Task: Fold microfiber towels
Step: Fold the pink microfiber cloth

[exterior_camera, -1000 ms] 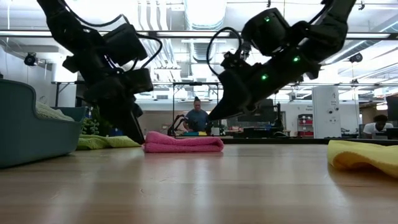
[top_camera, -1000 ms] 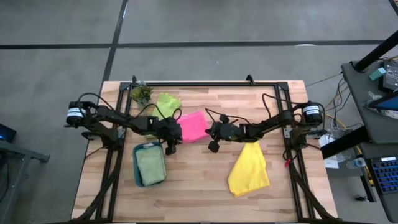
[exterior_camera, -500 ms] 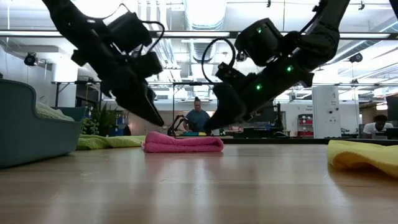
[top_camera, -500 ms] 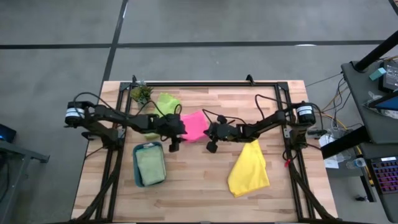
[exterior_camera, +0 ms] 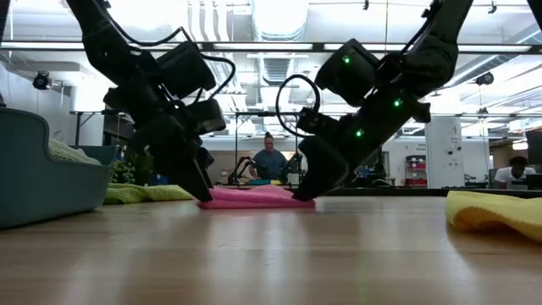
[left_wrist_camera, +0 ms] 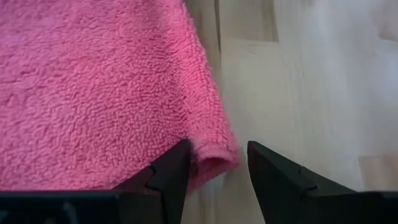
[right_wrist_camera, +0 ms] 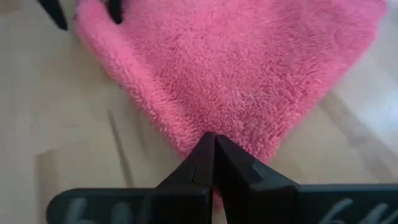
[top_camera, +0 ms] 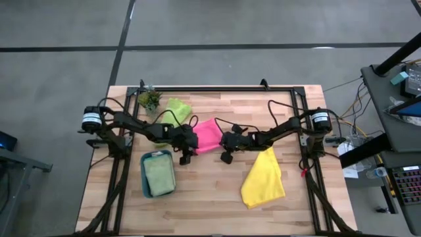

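Note:
A folded pink towel (top_camera: 207, 133) lies flat at the table's middle. My left gripper (left_wrist_camera: 217, 149) stands open at its near left corner (left_wrist_camera: 214, 163), one finger on each side of that corner. My right gripper (right_wrist_camera: 213, 138) is shut, its tips on the towel's near right corner. In the low view both grippers (exterior_camera: 203, 193) (exterior_camera: 305, 193) reach down to the towel's ends (exterior_camera: 254, 196). A yellow towel (top_camera: 263, 178) lies spread at the near right. A lime green towel (top_camera: 176, 108) lies at the far left. My left gripper slants down from the table's left, with the pink towel's corner (left_wrist_camera: 214, 163) in the gap between its fingers; whether a finger (left_wrist_camera: 177, 163) touches the cloth, I cannot tell. My right gripper presses its shut fingertips (right_wrist_camera: 205, 149) onto the towel's near right corner (right_wrist_camera: 242, 134), slanting down from the table's right. The towel lies on the table under them.
A teal tray (top_camera: 146, 187) with a pale green towel (top_camera: 158, 176) in it stands at the near left. A small potted plant (top_camera: 149, 99) stands at the far left corner. Bare wood lies along the near edge.
Both grippers have come down onto the pink towel's near corners, the left one also moving toward the table's right. In the low view the towel's ends now look flatter under the fingertips.

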Controlling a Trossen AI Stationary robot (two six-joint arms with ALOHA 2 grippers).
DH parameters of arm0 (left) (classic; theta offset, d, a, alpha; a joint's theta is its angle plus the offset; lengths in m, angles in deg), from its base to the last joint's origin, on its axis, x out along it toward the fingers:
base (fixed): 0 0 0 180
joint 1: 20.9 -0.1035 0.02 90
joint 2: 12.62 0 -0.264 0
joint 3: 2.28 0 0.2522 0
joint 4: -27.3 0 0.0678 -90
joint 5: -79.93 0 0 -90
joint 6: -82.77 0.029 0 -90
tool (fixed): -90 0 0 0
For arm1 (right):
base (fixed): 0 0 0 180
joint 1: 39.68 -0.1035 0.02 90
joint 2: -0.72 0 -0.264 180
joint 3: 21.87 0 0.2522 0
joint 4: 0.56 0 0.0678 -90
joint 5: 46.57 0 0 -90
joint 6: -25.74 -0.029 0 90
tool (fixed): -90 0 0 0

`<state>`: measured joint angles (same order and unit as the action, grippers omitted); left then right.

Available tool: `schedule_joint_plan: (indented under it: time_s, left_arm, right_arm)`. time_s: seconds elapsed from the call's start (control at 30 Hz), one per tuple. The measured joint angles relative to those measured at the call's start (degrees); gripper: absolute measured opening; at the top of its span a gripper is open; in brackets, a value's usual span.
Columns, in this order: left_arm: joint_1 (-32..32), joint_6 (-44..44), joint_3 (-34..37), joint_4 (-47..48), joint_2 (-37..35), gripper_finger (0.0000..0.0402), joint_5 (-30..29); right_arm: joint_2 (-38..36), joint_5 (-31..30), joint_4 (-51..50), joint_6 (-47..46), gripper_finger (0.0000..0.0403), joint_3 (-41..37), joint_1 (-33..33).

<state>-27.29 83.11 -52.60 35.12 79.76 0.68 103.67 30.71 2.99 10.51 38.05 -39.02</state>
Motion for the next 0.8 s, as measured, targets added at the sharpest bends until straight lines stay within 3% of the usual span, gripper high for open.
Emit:
schedule_joint_plan:
  time_s: [0.07, 0.5, 0.8]
  left_arm:
    - [0.0, 0.0, 0.0, 0.5, -0.5, 0.0147, 0.3]
    - [0.1, 1.4, 0.3, 11.6, -8.4, 0.0147, -0.8]
    - [-1.0, 4.9, 0.2, 5.2, -10.8, 0.0147, -7.3]
  right_arm:
    - [-0.5, 2.5, -1.6, -1.3, 0.0008, 0.0, -0.2]
    - [-7.2, 4.6, -12.1, -5.4, 0.0008, -0.4, -5.9]
    - [-12.5, 3.8, -17.3, -4.6, 0.0008, 0.4, -5.7]
